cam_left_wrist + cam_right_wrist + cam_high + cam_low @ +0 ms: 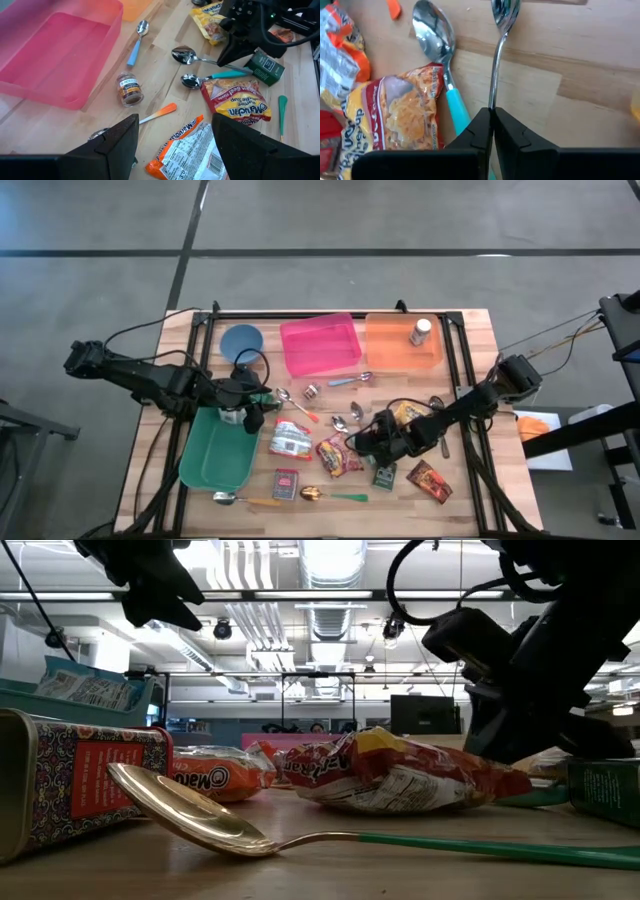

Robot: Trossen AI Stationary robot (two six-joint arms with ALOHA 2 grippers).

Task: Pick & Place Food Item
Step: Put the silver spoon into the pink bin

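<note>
The right gripper (492,125) is down at the table among the clutter, fingers pinched tight together on the thin handle of an all-metal spoon (501,20), whose bowl lies ahead of it. That's cutlery, not food; the nearest food item, a red and yellow noodle packet (395,112), lies flat just beside the gripper, with a teal-handled spoon (432,32) resting along its edge. The trouble I'd expect: lifting now carries off the wrong thing, or the slim handle slips or swivels in so narrow a pinch and knocks the neighbours. The left gripper (172,145) hangs above the green tray (215,450), fingers spread with nothing between them. From above, the right arm covers its own fingertips, so only the wrist cameras show the grip, and the handle's end is hidden behind the fingers.
</note>
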